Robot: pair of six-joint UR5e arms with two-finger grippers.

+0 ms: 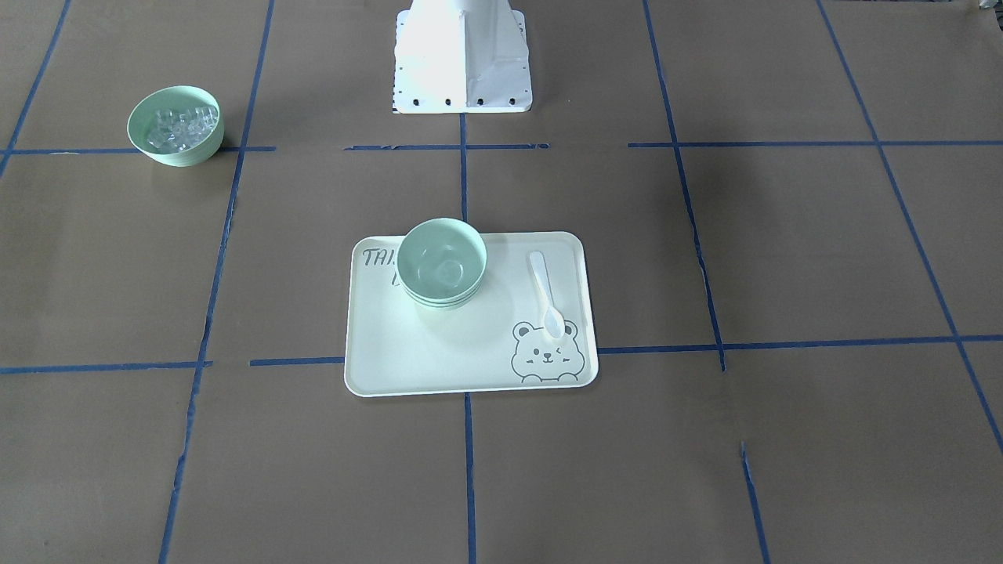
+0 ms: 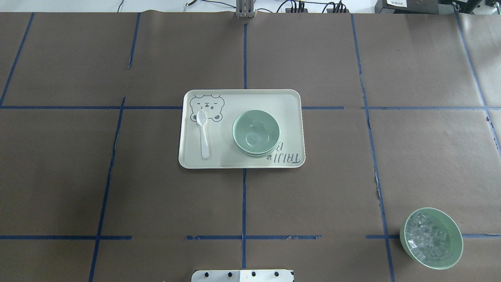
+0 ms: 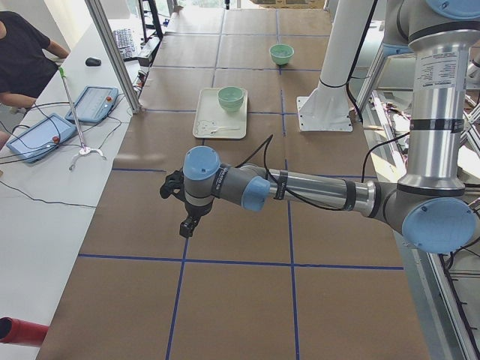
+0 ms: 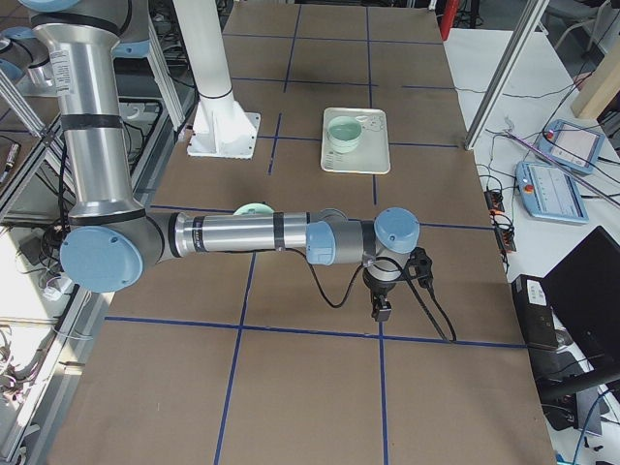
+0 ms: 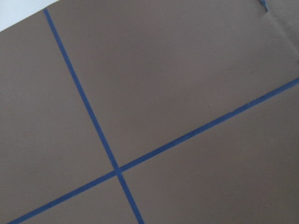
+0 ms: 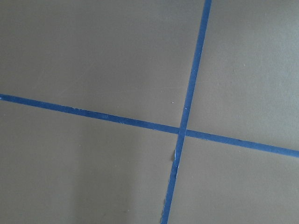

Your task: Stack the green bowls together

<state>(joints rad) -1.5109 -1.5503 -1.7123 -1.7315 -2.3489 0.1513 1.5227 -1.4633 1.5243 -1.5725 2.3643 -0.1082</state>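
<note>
The pale mint-green bowls sit nested in one stack on the bear tray; the stack also shows in the overhead view and both side views. My left gripper hangs over bare table far from the tray, seen only in the exterior left view. My right gripper hangs over bare table at the other end, seen only in the exterior right view. I cannot tell whether either is open or shut. Both wrist views show only brown paper and blue tape.
A white spoon lies on the tray beside the stack. A brighter green bowl of clear cubes stands near the robot's right. The white robot base stands behind the tray. Operators' tablets lie on a side table.
</note>
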